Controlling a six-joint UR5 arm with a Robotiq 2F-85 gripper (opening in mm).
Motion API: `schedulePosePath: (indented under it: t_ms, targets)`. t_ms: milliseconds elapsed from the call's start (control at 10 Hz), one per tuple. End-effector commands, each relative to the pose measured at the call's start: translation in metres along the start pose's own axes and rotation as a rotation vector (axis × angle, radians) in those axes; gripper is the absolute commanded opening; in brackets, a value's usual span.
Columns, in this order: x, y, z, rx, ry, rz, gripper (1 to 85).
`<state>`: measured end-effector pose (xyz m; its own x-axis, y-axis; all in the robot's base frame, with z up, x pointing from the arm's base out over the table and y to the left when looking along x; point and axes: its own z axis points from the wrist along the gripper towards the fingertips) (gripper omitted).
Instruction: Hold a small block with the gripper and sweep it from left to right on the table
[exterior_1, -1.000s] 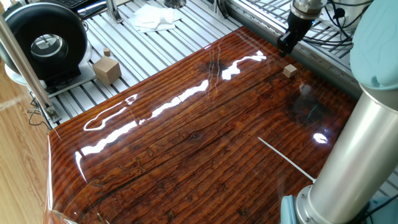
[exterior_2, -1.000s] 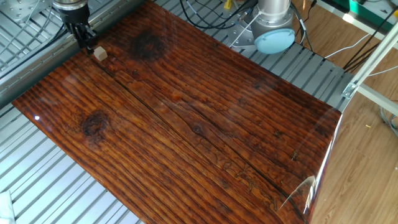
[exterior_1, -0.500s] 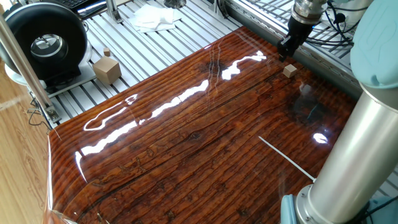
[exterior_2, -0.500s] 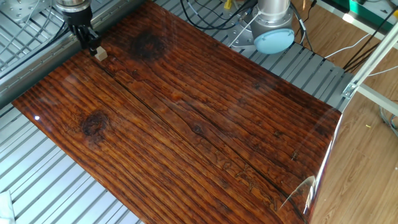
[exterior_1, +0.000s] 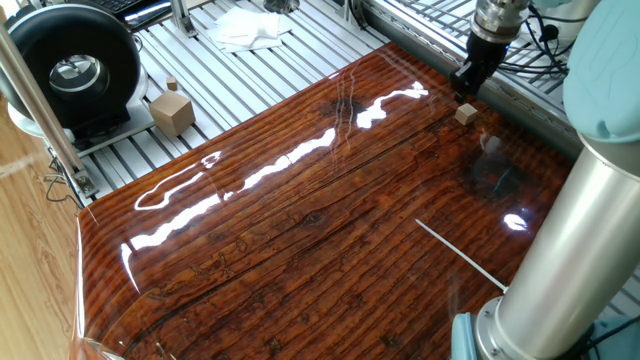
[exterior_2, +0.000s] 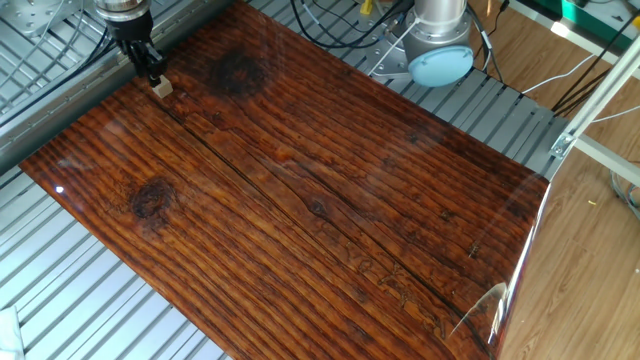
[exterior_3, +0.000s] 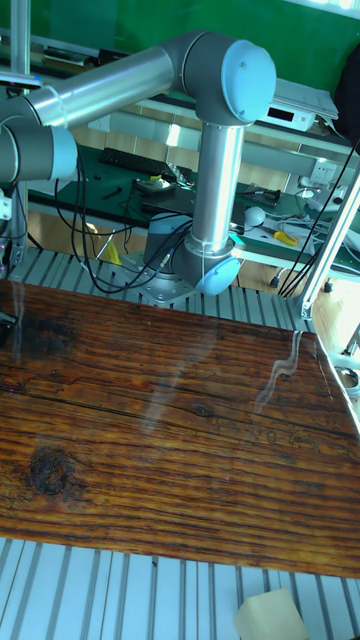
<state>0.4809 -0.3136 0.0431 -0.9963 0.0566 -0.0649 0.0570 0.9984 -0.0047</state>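
The small block (exterior_1: 465, 115) sits on the bench (exterior_1: 330, 230) near its far edge, in the upper right of one fixed view and the upper left of the other fixed view (exterior_2: 161, 89). It has not shifted over the last second. The hand (exterior_1: 466, 88) has moved: a second ago it hung a little up and to the left of the block in both fixed views, and since then it has slid toward the block. It now stands just above the block, its black fingertips close over the block's top; in the other fixed view the hand (exterior_2: 154, 76) nearly meets the block's upper edge. I cannot tell whether the fingers are spread or pressed together, nor whether they touch the block. In the tall fixed view only the arm (exterior_3: 215, 150) and the bench (exterior_3: 180, 440) show clearly; the block is not visible there. A larger cube (exterior_1: 172, 111) with a separate small cube behind it rests on the metal slats (exterior_1: 260, 75) at upper left, unmoved.
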Motion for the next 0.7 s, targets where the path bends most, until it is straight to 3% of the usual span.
schedulePosePath:
  t_ms: [0,600]
  targets:
    - [-0.0033,0.0013,0.0034,-0.018,-0.025,-0.013,46.0]
    - [-0.0083,0.0037,0.0009,-0.017,-0.031,0.010,46.0]
